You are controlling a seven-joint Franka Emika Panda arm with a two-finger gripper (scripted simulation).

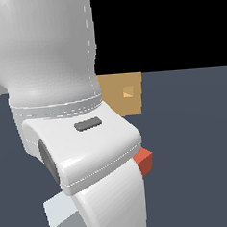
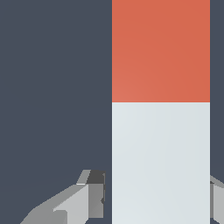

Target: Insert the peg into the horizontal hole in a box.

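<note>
The peg lies low on the dark floor. In the wrist view its pale grey-white part point(image 2: 160, 162) runs between my fingers and its red-orange end point(image 2: 160, 50) points away from them. My gripper point(image 2: 159, 197) straddles the pale part with the jaws open: one finger point(image 2: 92, 194) stands a small gap off the peg, the other point(image 2: 217, 199) is right at its side. In the exterior view the arm hides the gripper and most of the peg; only the red end point(image 1: 144, 160) and the pale end point(image 1: 60, 213) show. The tan box point(image 1: 126, 92) stands beyond, its small square hole point(image 1: 128, 91) facing the camera.
My white arm point(image 1: 60, 90) fills most of the exterior view's left and middle. The dark grey floor point(image 1: 195, 143) stretches to the exterior view's right of the box and peg.
</note>
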